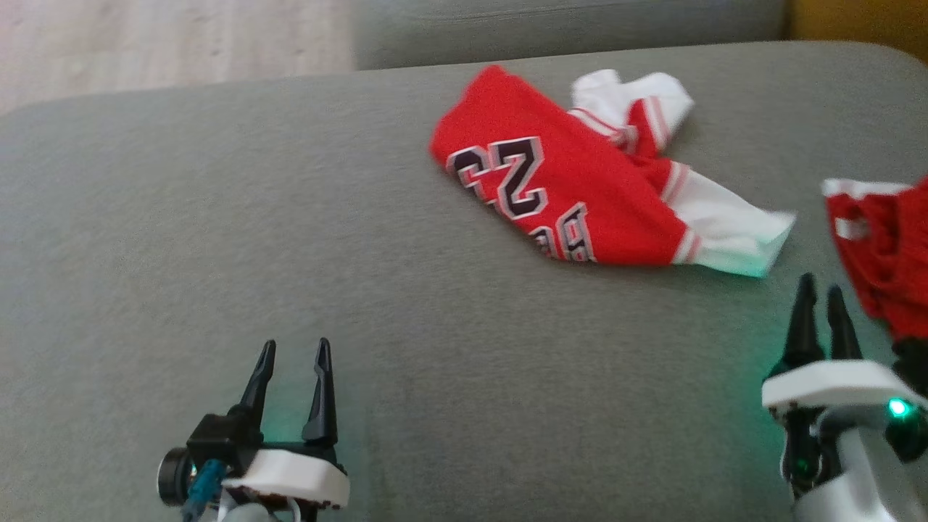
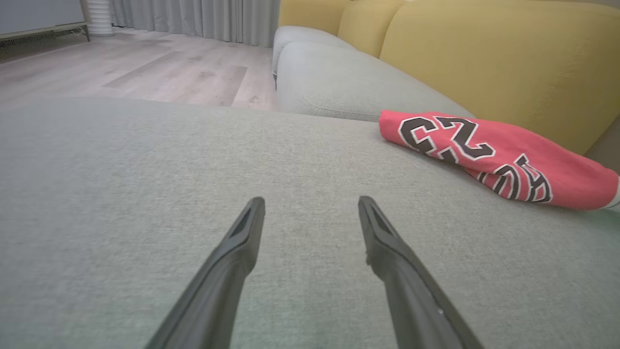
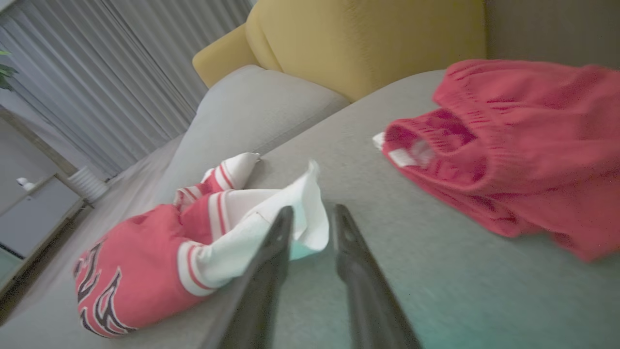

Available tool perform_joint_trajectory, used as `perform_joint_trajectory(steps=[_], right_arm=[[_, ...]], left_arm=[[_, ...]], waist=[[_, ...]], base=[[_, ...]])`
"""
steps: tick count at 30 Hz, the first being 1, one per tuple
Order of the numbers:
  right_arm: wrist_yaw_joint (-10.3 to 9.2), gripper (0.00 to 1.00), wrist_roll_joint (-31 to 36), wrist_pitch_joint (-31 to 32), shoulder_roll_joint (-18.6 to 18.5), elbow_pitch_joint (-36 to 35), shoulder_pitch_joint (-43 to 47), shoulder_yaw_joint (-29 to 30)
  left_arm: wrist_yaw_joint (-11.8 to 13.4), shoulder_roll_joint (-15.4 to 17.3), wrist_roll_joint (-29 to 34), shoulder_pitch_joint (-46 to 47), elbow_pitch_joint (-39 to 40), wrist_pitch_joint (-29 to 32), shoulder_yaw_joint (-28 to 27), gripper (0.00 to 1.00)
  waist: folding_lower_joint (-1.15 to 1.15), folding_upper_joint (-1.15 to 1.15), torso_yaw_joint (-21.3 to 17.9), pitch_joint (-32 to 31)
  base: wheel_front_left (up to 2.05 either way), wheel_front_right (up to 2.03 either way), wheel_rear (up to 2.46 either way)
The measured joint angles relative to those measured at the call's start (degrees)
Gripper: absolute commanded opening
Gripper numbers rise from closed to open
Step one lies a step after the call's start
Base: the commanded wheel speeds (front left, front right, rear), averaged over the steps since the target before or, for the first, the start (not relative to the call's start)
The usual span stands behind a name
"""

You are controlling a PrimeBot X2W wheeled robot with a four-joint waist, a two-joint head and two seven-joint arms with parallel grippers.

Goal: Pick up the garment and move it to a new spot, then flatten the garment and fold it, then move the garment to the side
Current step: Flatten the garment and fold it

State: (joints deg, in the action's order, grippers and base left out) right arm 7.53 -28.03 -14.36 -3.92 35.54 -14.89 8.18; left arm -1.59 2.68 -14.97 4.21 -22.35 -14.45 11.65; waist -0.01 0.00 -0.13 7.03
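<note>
Head view: red jersey (image 1: 551, 181) lies crumpled and half doubled over on the far right part of the grey cushion (image 1: 217, 232), number side up, its white hem (image 1: 732, 232) trailing toward the cushion's near right. At the cushion's right edge: second red garment (image 1: 881, 254), apart from the jersey. Over the cushion's near left: left gripper (image 1: 293, 348), jaws wide apart, empty. Over the cushion's near right: right gripper (image 1: 819, 286), between the two garments and just short of the white hem. Left wrist view: both fingers spread above bare cushion; jersey (image 2: 484, 150) lies well off at the cushion's far right. Right wrist view: right gripper (image 3: 312, 208) has its jaws narrowly apart with nothing between them, and the hem corner is just beyond the tips. Judgement: jersey is not yet flattened. Risks: a pinch on that one hem corner would likely lift a single layer, so the rest drags and bunches. The narrow gap may shove the cloth instead of admitting it. A sideways sweep could snag the second red garment, which lies close by.
</note>
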Motion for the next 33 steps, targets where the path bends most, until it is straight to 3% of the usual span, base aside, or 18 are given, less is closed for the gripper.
perform_joint_trajectory(steps=[7, 14, 21, 27, 33], right_arm=[[0.0, 1.0, 3.86, -0.01, 1.04, -3.35, 3.71, -0.6], [0.0, 1.0, 5.81, 0.0, 1.09, -4.25, 1.28, -7.56], [0.0, 1.0, 9.31, 6.47, 0.15, 0.76, -14.36, -14.24], [0.0, 1.0, 12.41, 15.37, -5.88, 6.99, -27.15, -16.66], [0.0, 1.0, 15.29, 20.98, -11.46, 15.04, -35.83, -15.21]], left_arm=[[-0.29, -0.01, 0.87, 0.1, -0.68, 0.0, -0.46, 1.0], [-0.77, -0.01, 0.91, 1.26, -1.11, 0.0, 0.14, 1.0], [-0.73, 0.0, 0.75, 2.68, -1.26, 0.0, 2.94, 1.0], [-0.36, -0.01, -0.8, 4.23, -1.01, 0.0, 5.28, 1.0], [-0.08, -0.02, -3.23, 5.29, 0.26, 0.0, 8.25, 1.0]], waist=[[0.0, 0.0, -5.69, -0.35], [0.01, 0.0, -4.65, 1.05], [0.01, 0.0, 0.71, 3.1], [0.01, 0.0, 6.66, 5.91], [0.02, 0.0, 13.56, 9.04]], base=[[0.0, 0.0, 0.0], [0.0, 0.0, 0.0], [0.0, 0.0, 0.0], [0.0, 0.0, 0.0], [0.0, 0.0, 0.0]])
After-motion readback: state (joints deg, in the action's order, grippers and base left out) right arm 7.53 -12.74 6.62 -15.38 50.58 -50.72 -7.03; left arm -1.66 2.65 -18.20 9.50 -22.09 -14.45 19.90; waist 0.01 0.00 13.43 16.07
